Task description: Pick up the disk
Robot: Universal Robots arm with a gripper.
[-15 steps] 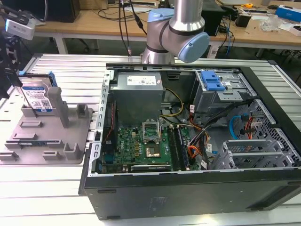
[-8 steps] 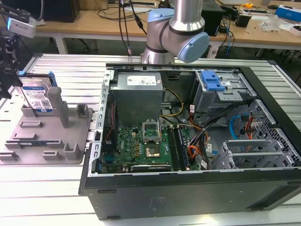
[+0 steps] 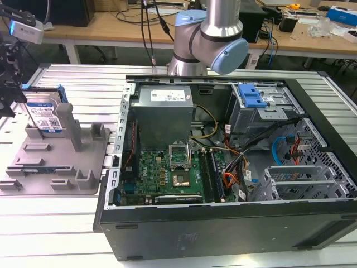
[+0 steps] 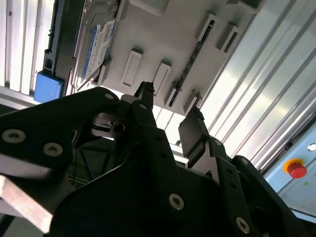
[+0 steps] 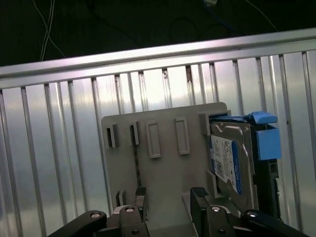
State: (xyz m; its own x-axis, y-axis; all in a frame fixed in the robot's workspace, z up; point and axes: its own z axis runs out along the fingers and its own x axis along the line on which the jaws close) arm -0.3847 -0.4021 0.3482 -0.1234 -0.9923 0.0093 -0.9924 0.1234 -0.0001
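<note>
The gripper [image 5: 169,193] hangs over the grey holder [image 5: 163,168], jaws spread and empty, near the disk [image 5: 229,165] standing on edge in it.

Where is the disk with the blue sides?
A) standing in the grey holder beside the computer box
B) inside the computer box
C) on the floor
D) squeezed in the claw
A: the disk stands on edge in the grey holder, outside the computer box, and the open claw holds nothing.
</note>
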